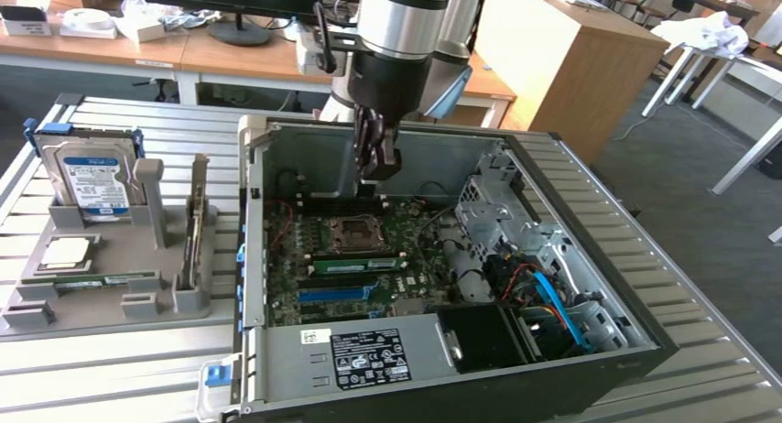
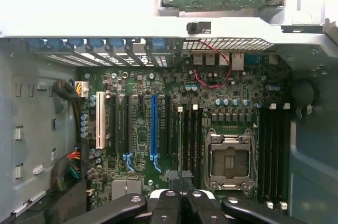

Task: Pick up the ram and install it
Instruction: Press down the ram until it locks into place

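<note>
The ram [image 1: 354, 263] is a green stick standing on edge in a slot of the motherboard, just in front of the empty CPU socket [image 1: 351, 233] inside the open computer case. In the wrist view the ram [image 2: 179, 139] is a thin line seen edge-on beside the black slots, running under the fingers. My gripper [image 1: 376, 171] hangs shut above that slot line, clear of the board, with nothing showing between its fingers. Its black fingers [image 2: 168, 197] meet over the end of the stick, and the gripper [image 2: 182, 195] sits beside the socket [image 2: 228, 160].
A grey tray [image 1: 98, 309] at the exterior view's left carries a hard drive [image 1: 88, 180], a silver CPU chip [image 1: 68, 251], another green stick [image 1: 104, 279] and an upright expansion card [image 1: 196, 222]. The power supply [image 1: 366, 354] and drive cage [image 1: 501, 217] crowd the case.
</note>
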Robot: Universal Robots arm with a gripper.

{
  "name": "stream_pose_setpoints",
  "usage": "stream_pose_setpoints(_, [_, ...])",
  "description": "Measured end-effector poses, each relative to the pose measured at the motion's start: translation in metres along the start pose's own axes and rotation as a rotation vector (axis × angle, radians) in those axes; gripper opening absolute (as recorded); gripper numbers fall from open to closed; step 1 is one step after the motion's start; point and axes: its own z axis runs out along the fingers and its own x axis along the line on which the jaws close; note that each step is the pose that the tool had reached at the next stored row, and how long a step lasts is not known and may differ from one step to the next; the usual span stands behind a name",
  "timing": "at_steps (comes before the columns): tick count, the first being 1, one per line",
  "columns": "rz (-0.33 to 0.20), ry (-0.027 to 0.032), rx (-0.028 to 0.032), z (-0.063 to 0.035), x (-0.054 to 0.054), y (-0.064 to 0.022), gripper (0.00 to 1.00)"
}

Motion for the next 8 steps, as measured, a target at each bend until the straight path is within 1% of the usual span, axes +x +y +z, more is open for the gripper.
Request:
stream_pose_setpoints(4, [0.000, 0.0004, -0.0002, -0.0002, 0.0000, -0.0007, 0.10])
stream_pose_setpoints(8, [0.000, 0.0001, -0.0001, 0.0000, 0.0000, -0.0051, 0.10])
